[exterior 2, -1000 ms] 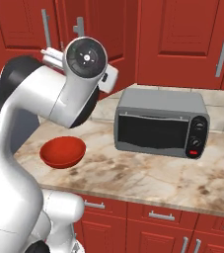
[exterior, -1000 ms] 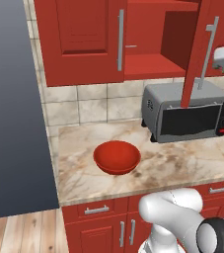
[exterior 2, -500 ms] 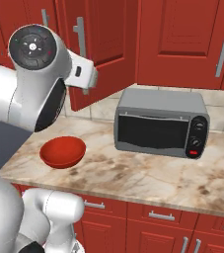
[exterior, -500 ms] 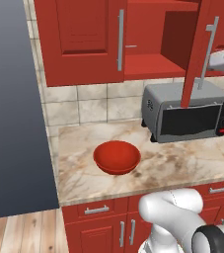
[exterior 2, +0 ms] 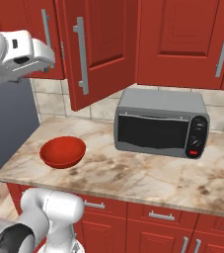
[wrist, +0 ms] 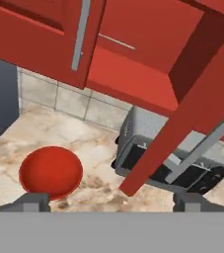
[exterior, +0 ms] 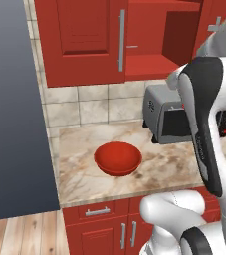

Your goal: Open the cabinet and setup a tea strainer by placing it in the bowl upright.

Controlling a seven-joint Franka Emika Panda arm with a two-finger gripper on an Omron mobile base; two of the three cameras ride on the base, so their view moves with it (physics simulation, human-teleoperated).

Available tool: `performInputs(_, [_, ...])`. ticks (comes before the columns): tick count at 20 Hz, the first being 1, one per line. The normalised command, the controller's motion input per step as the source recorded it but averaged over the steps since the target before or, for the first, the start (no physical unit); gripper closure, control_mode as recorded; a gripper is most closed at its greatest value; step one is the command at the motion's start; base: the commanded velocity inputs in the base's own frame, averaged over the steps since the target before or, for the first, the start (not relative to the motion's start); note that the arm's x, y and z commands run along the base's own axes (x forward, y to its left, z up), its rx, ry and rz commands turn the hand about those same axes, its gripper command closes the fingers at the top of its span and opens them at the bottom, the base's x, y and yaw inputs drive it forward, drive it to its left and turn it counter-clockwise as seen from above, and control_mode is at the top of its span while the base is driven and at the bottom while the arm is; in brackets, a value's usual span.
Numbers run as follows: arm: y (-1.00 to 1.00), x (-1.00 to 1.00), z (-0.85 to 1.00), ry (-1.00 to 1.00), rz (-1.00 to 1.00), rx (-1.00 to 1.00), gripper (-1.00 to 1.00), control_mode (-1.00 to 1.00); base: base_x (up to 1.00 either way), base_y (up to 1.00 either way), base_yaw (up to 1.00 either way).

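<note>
- Hand view puts the tea strainer (wrist: 116, 41) as a thin silvery rod lying on the open cabinet (wrist: 133, 74) shelf, at about twelve o'clock from the gripper (wrist: 111, 200); its mesh cup I cannot make out, so only the handle is sure.
- Left base view has that same slim handle (exterior: 131, 47) just inside the opening, at one o'clock from the bowl (exterior: 118, 158); the shelf itself is flat, matt red board.
- The cabinet door (exterior 2: 96, 49) stands swung out, panelled, with a long brushed bar handle; the door step looks done, and the reach for the strainer is the step in hand.
- The pincer is released, fingertips (wrist: 34, 201) spread wide, with nothing between them.
- To do it well, in my judgement: enter the opening level with the shelf, keep clear of the door edge at three o'clock; close across the thin handle near the cup, since a smooth round rod may twist in the grip.
- The bowl is glossy, shallow and round, well below the shelf on veined marble counter (exterior: 79, 149); the strainer should go in cup-down to stand upright.
- A boxy grey toaster oven (exterior 2: 160, 123) sits at three o'clock from the bowl, apart from it; tiled beige wall behind.
</note>
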Motion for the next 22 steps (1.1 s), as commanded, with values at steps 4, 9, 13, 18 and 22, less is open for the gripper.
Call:
performInputs(4, [0.37,0.34,0.00,0.30,0.01,-0.57,-1.00,-1.00,0.00,0.00,0.00])
performInputs(9, [0.02,0.48,-0.18,0.27,0.00,-0.48,-1.00,-1.00,0.00,0.00,0.00])
performInputs(13, [-0.12,0.27,-0.50,0.13,0.00,-0.32,-1.00,-1.00,0.00,0.00,0.00])
performInputs(18, [-0.08,0.11,-0.52,0.05,0.00,-0.17,-1.00,-1.00,0.00,0.00,0.00])
performInputs(22, [-0.15,0.25,-0.29,0.04,0.00,-0.14,-1.00,-1.00,0.00,0.00,0.00])
